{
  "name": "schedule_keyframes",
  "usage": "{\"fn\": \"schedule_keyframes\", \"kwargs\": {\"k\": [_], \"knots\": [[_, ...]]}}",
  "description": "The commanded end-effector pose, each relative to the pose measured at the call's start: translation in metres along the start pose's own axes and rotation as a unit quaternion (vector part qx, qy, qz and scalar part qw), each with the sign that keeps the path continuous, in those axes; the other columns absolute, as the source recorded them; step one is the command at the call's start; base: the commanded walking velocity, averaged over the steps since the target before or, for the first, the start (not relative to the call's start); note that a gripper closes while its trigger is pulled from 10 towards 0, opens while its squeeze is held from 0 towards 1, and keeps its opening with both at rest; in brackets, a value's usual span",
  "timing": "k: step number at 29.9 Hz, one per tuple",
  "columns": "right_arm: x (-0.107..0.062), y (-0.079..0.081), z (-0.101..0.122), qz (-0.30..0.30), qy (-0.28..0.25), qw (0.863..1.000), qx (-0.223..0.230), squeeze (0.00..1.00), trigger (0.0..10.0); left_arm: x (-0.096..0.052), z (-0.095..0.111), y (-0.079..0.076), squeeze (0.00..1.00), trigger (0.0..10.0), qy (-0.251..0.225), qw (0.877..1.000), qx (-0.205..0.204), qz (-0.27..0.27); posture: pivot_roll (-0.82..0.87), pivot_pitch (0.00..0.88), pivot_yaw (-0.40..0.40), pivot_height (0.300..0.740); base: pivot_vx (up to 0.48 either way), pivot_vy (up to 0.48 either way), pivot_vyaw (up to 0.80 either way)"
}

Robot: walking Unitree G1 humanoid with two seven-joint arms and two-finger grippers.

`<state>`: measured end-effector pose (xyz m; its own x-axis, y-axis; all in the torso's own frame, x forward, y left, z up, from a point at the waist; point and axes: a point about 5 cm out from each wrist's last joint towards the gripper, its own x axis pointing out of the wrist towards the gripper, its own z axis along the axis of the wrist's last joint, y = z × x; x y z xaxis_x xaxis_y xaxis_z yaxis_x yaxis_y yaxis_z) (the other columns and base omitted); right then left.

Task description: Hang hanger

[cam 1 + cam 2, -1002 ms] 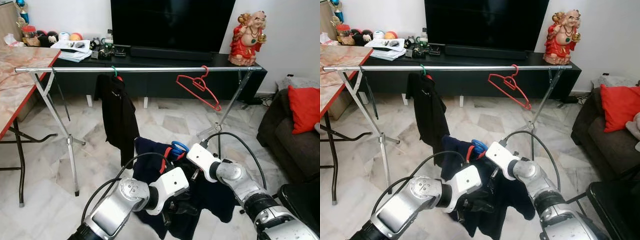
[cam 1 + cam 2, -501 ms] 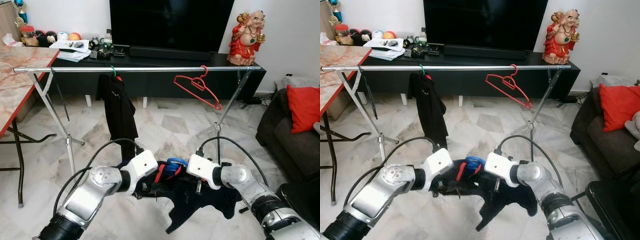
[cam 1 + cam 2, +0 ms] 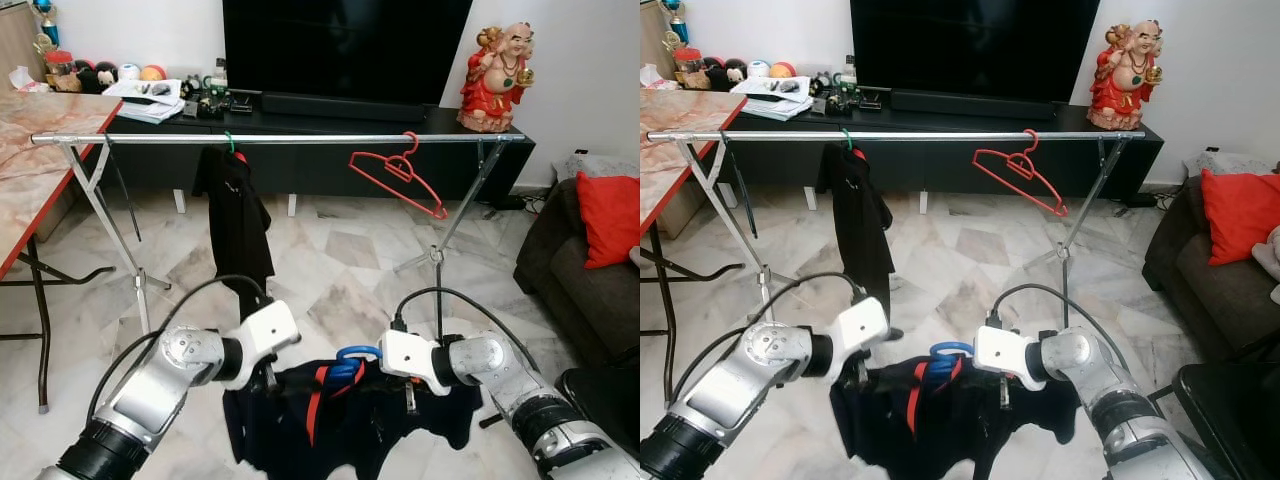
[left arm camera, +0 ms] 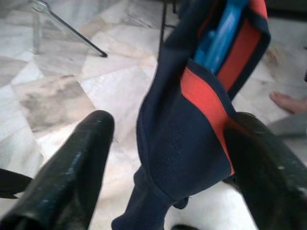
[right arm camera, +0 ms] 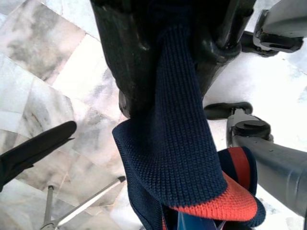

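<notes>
Two silver arms reach forward to a navy shirt with orange-red trim, held only by the right one, low over the marble floor and in front of the clothes rail. A blue hanger sits inside the shirt's collar, its hook poking up between the two grippers. The left gripper is at one shoulder of the shirt; from its wrist camera its two black fingers stand apart with the folded navy and orange fabric between them, lying against one finger and clear of the other. The right gripper is at the other shoulder, and in its wrist view the fingers are pinched together on a fold of the navy knit, which hangs down from them with the orange band at its edge. The shirt body droops below both grippers. On the rail, well beyond the held shirt, a black garment hangs from a green hook toward the left, and a red hanger hangs tilted toward the right. Behind the rail stands a dark cabinet with a television and a red figurine. A red-edged table is at the left and a sofa with a red cushion at the right.
</notes>
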<state>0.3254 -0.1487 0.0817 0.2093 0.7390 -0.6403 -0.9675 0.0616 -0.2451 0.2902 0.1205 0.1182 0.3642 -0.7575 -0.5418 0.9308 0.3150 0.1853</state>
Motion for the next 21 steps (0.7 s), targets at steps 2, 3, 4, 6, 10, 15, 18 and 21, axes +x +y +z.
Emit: {"fn": "schedule_keyframes", "kwargs": {"k": [2,3,4,6,10,15,18,21], "knots": [[-0.004,-0.006,0.009,-0.01,-0.024,1.0,-0.018,0.0,0.0,0.006,-0.002,-0.007,1.0,10.0,0.004,1.0,0.006,-0.026,0.12,0.0,-0.099,0.74,0.0,0.0,0.0],[-0.004,-0.006,0.009,-0.008,-0.025,0.999,-0.018,0.0,0.0,0.007,-0.001,-0.009,1.0,10.0,0.004,0.999,0.008,-0.034,0.12,0.0,-0.098,0.74,0.0,0.0,0.0],[-0.004,-0.006,0.009,-0.008,-0.025,0.999,-0.018,0.0,0.0,0.007,-0.001,-0.009,1.0,10.0,0.004,0.999,0.008,-0.034,0.12,0.0,-0.098,0.74,0.0,0.0,0.0],[-0.002,-0.005,0.012,-0.003,-0.032,0.999,-0.02,0.0,0.0,0.014,0.0,-0.016,1.0,10.0,0.002,0.999,0.013,-0.049,0.12,0.0,-0.097,0.74,0.0,0.0,0.0],[0.0,-0.004,0.015,-0.003,-0.042,0.999,-0.023,0.0,0.0,0.022,0.002,-0.02,0.0,10.0,0.004,0.998,0.019,-0.052,0.12,0.0,-0.096,0.74,0.0,0.0,0.0],[0.003,-0.001,0.017,0.007,-0.053,0.998,-0.023,0.0,0.0,0.03,0.007,-0.024,0.0,10.0,-0.009,0.998,0.015,-0.054,0.12,0.0,-0.097,0.74,0.0,0.0,0.0],[0.004,0.0,0.017,0.01,-0.054,0.998,-0.023,0.0,0.0,0.032,0.008,-0.026,0.0,10.0,-0.013,0.998,0.014,-0.055,0.12,0.0,-0.097,0.74,0.0,0.0,0.0],[0.005,0.0,0.017,0.011,-0.054,0.998,-0.021,0.0,0.0,0.034,0.01,-0.025,0.0,0.0,-0.024,0.999,0.009,-0.046,0.12,0.0,-0.096,0.74,0.0,0.0,0.0]]}}
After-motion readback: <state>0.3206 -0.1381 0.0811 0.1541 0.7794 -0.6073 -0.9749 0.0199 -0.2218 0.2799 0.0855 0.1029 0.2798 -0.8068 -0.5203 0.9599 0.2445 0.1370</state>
